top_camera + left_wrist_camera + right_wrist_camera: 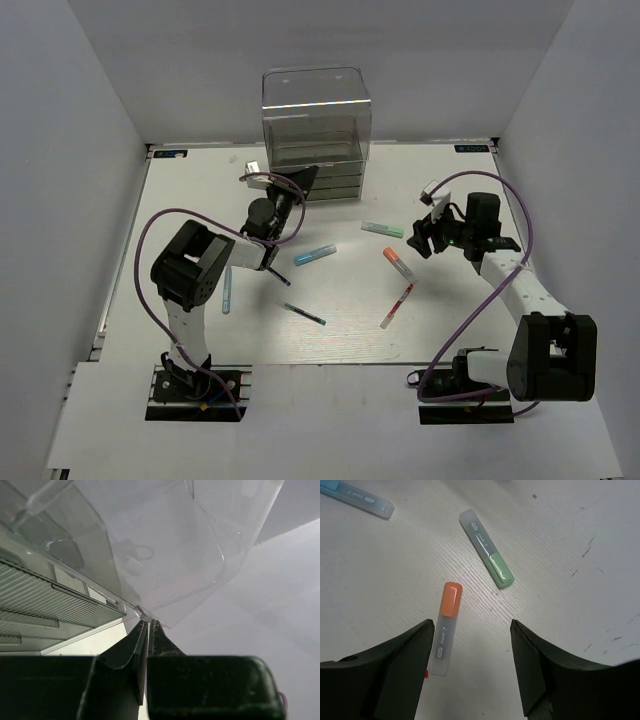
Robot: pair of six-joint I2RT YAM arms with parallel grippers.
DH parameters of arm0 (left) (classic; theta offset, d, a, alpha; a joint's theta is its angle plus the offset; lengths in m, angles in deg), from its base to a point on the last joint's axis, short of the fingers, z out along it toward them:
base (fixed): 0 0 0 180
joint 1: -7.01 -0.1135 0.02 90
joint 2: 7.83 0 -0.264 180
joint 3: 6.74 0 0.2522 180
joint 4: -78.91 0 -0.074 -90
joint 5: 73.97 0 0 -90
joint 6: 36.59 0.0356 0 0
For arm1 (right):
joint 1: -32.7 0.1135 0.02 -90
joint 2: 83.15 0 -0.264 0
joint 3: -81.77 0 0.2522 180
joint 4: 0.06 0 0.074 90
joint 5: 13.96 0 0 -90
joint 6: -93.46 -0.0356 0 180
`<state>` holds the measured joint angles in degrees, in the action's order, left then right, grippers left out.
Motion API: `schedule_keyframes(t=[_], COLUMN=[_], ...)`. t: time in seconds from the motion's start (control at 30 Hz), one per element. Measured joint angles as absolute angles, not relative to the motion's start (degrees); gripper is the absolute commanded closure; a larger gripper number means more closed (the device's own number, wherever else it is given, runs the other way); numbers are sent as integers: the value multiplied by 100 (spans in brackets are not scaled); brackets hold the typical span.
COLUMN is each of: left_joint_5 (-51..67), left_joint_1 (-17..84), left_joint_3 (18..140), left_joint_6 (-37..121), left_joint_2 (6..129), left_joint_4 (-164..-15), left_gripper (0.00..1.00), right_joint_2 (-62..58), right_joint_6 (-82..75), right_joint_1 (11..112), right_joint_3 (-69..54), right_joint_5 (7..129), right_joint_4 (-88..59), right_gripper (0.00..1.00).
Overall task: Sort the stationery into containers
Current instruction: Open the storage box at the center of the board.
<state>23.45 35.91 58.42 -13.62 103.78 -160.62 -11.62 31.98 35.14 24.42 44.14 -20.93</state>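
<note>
The clear drawer cabinet [315,125] stands at the back centre. My left gripper [300,187] is at the front edge of its clear lid. In the left wrist view the left gripper [148,623] is shut, tips touching a corner of clear plastic [165,560]; I cannot tell if they pinch it. My right gripper [420,240] is open and empty, above the table. In the right wrist view the right gripper [472,627] has the orange marker [446,630] beside its left finger, the mint green marker [486,547] ahead, and a light blue marker [357,499] far left.
On the table lie the mint green marker [382,229], light blue marker [315,255], orange marker [398,262], red pen [398,305], a dark teal pen [303,314] and a pale blue pen [227,290] by the left arm. White walls enclose three sides.
</note>
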Motion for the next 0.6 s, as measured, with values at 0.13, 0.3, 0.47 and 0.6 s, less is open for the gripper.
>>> schedule_keyframes(t=[0.13, 0.3, 0.47, 0.6], left_joint_5=[2345, 2349, 2347, 2349], left_joint_1=[3591, 3591, 3591, 3596], left_joint_3=[5842, 5842, 5842, 5842], left_joint_6=[-1360, -1360, -1360, -1360], left_joint_2=[10332, 10282, 10256, 10229], left_joint_4=[-16058, -16069, -16084, -16091], left_gripper=[100, 100, 100, 100], right_joint_2=[-1151, -1138, -954, -718], right_joint_6=[3309, 3550, 3932, 4227], right_joint_1=[3511, 3536, 3584, 3645], right_joint_3=[2442, 2442, 2442, 2439], right_joint_5=[4414, 4412, 4409, 4412], right_joint_4=[-2093, -2091, -2087, -2089], right_gripper=[31, 30, 27, 27])
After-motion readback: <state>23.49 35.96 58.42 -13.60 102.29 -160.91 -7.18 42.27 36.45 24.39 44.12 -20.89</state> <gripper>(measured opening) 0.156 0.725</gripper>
